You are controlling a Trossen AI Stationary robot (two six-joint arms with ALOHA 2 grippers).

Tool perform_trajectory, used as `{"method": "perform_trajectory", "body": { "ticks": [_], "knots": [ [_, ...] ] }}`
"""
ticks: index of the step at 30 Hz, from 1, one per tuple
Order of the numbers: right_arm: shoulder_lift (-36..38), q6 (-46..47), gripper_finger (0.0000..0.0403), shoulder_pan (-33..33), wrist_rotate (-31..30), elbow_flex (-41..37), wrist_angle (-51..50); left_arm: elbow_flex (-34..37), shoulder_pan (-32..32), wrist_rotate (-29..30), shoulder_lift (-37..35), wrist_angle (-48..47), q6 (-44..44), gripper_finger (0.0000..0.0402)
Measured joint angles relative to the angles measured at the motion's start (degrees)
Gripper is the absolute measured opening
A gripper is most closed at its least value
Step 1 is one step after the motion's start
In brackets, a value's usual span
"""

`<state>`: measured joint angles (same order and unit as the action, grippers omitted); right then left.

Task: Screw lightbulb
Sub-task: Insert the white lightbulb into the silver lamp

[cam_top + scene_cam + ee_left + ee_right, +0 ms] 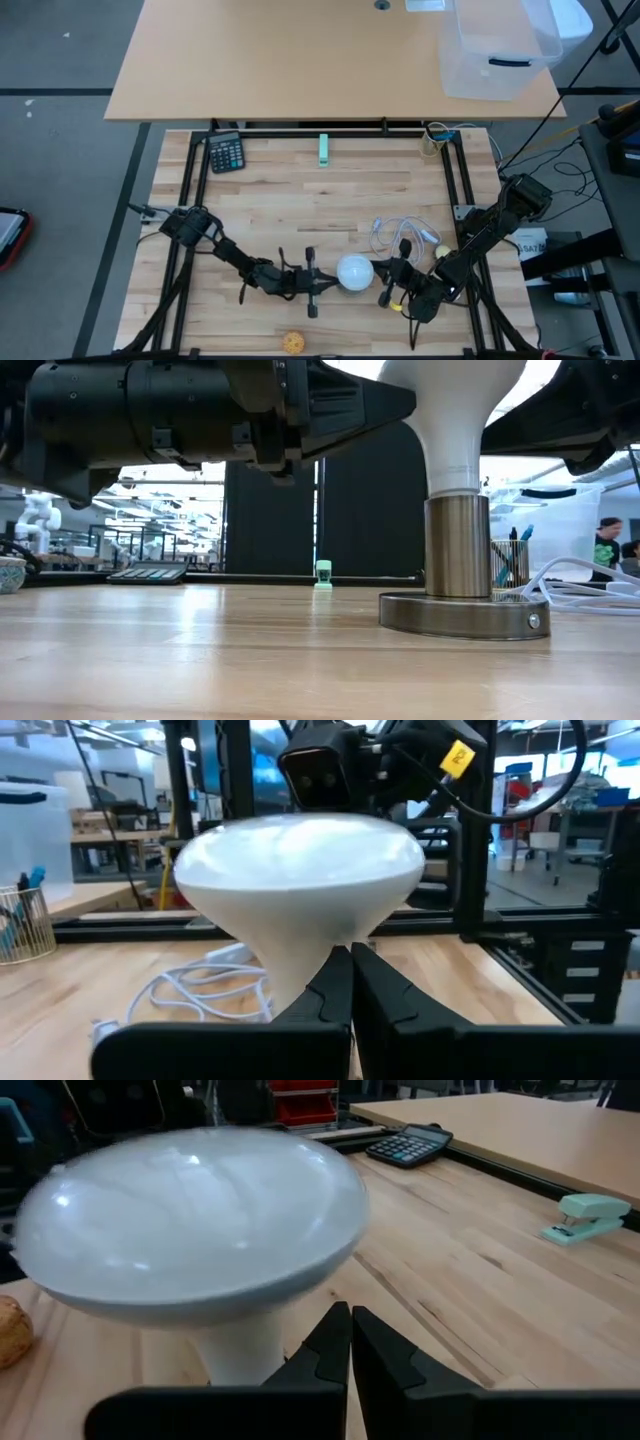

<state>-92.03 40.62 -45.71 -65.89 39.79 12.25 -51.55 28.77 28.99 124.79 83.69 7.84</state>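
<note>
Here, at the worktop's [300, 200] near edge, a small yellowish ball [292, 342] lies alone, apart from the arms. A little farther in, the lightbulb [355, 272] stands upright between the two hands, its white globe uppermost and its narrow neck set down into a metal socket [457, 546] that rises from a round metal base [463, 614] resting flat on the wood.

The left hand [322, 283] lies just beside the bulb on its left side, fingers [330, 995] pressed together with no gap between them and nothing held; in its own wrist view the closed tips point at the bulb's tapering neck. The right hand [388, 283] lies just beside the bulb on the opposite side, its fingers [335, 1342] likewise closed on nothing, their tips near the neck under the globe. Whether either pair of tips actually touches the bulb cannot be told.

Beyond the bulb, a white cable [400, 235] lies in loose loops on the wood, towards the right arm's side. At the far edge of the worktop sit a dark calculator [227, 153] near the left corner, a small green stapler [324, 149] about the middle, and a wire cup [434, 137] near the right corner. Farther still stands a pale second table [300, 60] carrying a clear plastic bin [495, 50].
</note>
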Motion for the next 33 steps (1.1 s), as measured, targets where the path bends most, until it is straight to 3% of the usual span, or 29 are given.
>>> {"method": "perform_trajectory", "body": {
  "ticks": [33],
  "knots": [
    [0.0,-2.5,0.0002,-0.1,7.8,0.0,1.2,0.0,-3.6,-1.6,0.0,-2.6,-4.4,0.0000]
  ]
}}
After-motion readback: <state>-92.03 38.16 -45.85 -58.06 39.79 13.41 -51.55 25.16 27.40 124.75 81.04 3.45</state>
